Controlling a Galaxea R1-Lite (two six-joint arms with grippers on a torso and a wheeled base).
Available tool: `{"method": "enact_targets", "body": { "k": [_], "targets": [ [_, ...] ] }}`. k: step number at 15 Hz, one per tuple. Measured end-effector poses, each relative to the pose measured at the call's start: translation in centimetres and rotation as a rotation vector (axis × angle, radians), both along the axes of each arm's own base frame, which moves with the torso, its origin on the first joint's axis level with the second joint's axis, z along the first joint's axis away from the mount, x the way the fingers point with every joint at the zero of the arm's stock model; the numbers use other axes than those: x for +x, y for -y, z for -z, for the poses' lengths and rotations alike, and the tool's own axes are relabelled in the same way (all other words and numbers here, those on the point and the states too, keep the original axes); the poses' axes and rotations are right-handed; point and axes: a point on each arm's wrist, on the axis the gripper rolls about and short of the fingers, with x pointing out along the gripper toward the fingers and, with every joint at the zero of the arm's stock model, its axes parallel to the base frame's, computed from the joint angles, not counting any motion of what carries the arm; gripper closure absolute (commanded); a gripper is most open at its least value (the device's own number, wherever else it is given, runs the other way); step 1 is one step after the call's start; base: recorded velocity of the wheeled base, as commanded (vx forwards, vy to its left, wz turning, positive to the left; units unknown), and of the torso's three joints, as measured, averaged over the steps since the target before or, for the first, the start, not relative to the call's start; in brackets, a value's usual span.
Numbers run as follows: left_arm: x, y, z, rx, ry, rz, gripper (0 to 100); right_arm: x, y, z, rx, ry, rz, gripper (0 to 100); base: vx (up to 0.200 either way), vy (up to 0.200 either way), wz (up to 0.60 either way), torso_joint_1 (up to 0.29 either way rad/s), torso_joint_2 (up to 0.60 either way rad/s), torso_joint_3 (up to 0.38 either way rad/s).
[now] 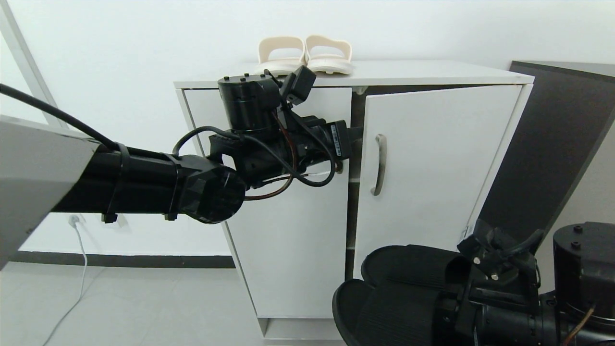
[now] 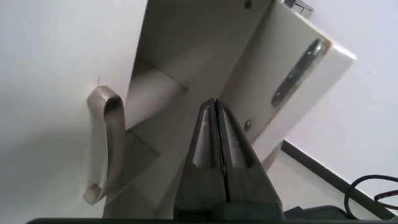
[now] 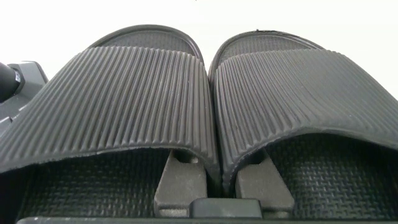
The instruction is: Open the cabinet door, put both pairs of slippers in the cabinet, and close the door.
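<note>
Ahead of me: a white wall (image 1: 120,48) meets a grey floor (image 1: 144,302) along a dark baseboard (image 1: 120,261). A white cable (image 1: 85,264) hangs from a wall socket (image 1: 73,220). A dark panel (image 1: 552,144) stands to my right.

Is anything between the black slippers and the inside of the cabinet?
Yes. The left door and right door stand only a narrow gap apart, with the left claw at that gap. The black slippers hang low before the right door.

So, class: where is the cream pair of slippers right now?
In the head view, the cream slippers sit side by side on top of the white cabinet, above its left door.
</note>
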Motion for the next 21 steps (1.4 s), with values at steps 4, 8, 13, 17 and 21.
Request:
{"method": "enact_targets", "body": {
  "k": [4, 8, 13, 17, 21],
  "targets": [
    [-1.8, 1.8, 0.3, 0.006, -0.008, 0.061, 100, -0.5, 0.2, 0.7, -0.042, 0.018, -0.07, 100, -0.2, 0.0, 0.0, 0.002, 0.0, 0.005],
    [-4.2, 4.5, 0.4, 0.01, -0.006, 0.151, 100, -1.5, 0.8, 1.2, -0.062, 0.037, -0.156, 100, -0.2, 0.0, 0.0, 0.006, 0.0, 0.005],
    [-3.4, 2.9, -0.4, -0.021, 0.017, -0.003, 100, -0.5, 0.6, 0.6, -0.03, 0.025, -0.106, 100, -0.04, 0.0, 0.0, 0.0, 0.0, 0.0],
    [-5.5, -1.1, -0.9, 0.043, 0.06, -0.196, 100, 1.5, 0.9, -0.1, -0.015, 0.034, 0.005, 100, 0.0, 0.0, 0.0, 0.0, 0.0, 0.0],
    [-11.9, -9.7, -2.0, 0.111, 0.076, -0.477, 100, 2.9, -0.2, -1.1, -0.015, 0.064, 0.257, 100, 0.0, 0.0, 0.0, 0.0, 0.0, 0.0]
  ]
}}
